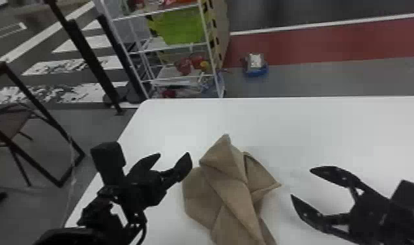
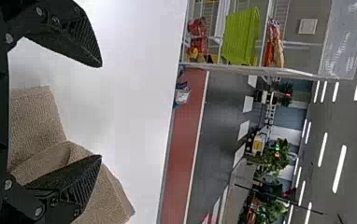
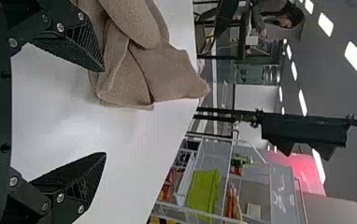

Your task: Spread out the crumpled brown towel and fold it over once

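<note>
Left gripper (image 1: 173,153), lower left of the head view: fingers spread wide, nothing between them. Its inner finger is near the towel's left side; contact cannot be told. Right gripper (image 1: 301,182), lower right: also wide and empty, a little apart from the towel's right-hand corner.

Towel (image 1: 229,182) at lower centre, on the white table (image 1: 330,130). Bunched, folds crossing over one another, one peak toward mid-frame, near end cut by the bottom edge. Rack (image 1: 211,55) stands beyond, upper centre.

Stage, as judged: start of the spreading; the fold is still ahead. Next move likely wants a free edge or corner for each gripper, then a pull apart.

Risks. Layers overlap, so a pinch may take two plies at once and drag the bundle instead of opening it. Right-hand corner looks thin and low; fingers closing too high would come up empty, too low would scrape the table. Peak could flop over and hide an edge. Uneven pull might twist the cloth or slide it off toward the near side. Folding before creases are out would leave a lumpy, skewed result.
</note>
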Tool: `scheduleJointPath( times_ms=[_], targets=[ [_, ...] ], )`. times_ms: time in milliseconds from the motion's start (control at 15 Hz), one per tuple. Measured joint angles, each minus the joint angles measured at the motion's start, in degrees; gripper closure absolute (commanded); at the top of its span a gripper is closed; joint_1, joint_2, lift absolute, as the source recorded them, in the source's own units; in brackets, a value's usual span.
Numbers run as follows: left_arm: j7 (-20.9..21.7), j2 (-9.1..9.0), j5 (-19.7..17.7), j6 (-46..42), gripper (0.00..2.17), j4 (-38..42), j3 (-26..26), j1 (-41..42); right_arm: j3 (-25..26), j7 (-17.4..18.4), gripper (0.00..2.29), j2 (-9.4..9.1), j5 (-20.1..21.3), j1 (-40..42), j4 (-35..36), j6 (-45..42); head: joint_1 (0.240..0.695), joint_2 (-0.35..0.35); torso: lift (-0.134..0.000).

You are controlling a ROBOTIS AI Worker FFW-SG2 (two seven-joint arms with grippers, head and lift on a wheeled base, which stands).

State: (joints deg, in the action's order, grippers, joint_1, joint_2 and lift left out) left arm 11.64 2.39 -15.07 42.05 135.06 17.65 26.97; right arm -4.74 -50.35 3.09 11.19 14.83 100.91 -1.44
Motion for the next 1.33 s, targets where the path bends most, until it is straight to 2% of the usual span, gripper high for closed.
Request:
scheduleJointPath(
  times_ms=[133, 333, 467, 533, 600, 667, 733, 933, 1133, 1200, 1333],
  targets=[
    [0.02, 0.02, -0.05, -0.07, 0.02, -0.59, 0.03, -0.08, -1.06, -2.18, 0.28, 0.08, 1.17, -1.89, -4.11, -4.71, 0.695, 0.35, -0.123],
    [0.26, 0.07, -0.32, -0.08, 0.02, -1.69, 0.32, -0.92, -1.68, -3.27, 0.42, 0.16, 2.55, -4.09, -8.47, -11.16, 0.695, 0.35, -0.123],
    [0.62, 0.07, -0.43, -0.08, 0.02, -2.23, 0.36, -1.51, -2.35, -3.68, 0.67, 0.05, 3.62, -5.22, -9.88, -11.74, 0.695, 0.35, -0.123],
    [0.78, 0.1, -0.46, -0.08, 0.02, -2.48, 0.28, -1.79, -2.66, -4.08, 0.9, -0.01, 4.49, -5.68, -10.25, -10.96, 0.695, 0.35, -0.123],
    [0.94, 0.15, -0.48, -0.08, 0.02, -2.7, 0.15, -2.11, -2.86, -4.92, 1.34, -0.07, 5.22, -5.94, -10.4, -9.42, 0.695, 0.35, -0.123],
    [1.04, 0.22, -0.5, -0.08, 0.02, -2.83, 0.11, -2.3, -2.96, -5.36, 1.57, -0.09, 5.72, -6.06, -10.45, -7.89, 0.695, 0.35, -0.123],
    [1.1, 0.29, -0.56, -0.08, 0.02, -2.91, 0.24, -2.4, -3.1, -5.49, 1.68, -0.09, 6.38, -6.17, -10.45, -6.18, 0.695, 0.35, -0.123],
    [1.75, 0.39, -1.0, -0.08, 0.02, -2.8, 1.27, -2.11, -1.96, -5.1, 1.68, -0.1, 6.7, -6.06, -9.85, -3.4, 0.695, 0.35, -0.123],
    [1.91, 0.34, -1.25, -0.08, 0.02, -2.38, 1.66, -1.6, 2.65, -3.87, 1.68, -0.14, 4.62, -4.42, -7.35, -4.16, 0.695, 0.341, -0.123],
    [1.98, 0.33, -1.26, -0.08, 0.02, -2.15, 1.69, -1.4, 5.39, -2.78, 1.68, -0.23, 2.73, -3.64, -5.87, -4.47, 0.695, 0.32, -0.123],
    [2.53, 0.34, -1.24, -0.08, 0.02, -1.43, 1.8, -0.87, 11.98, -0.81, 1.68, -0.57, -2.33, -2.86, -3.46, -4.6, 0.695, 0.222, -0.123]
  ],
)
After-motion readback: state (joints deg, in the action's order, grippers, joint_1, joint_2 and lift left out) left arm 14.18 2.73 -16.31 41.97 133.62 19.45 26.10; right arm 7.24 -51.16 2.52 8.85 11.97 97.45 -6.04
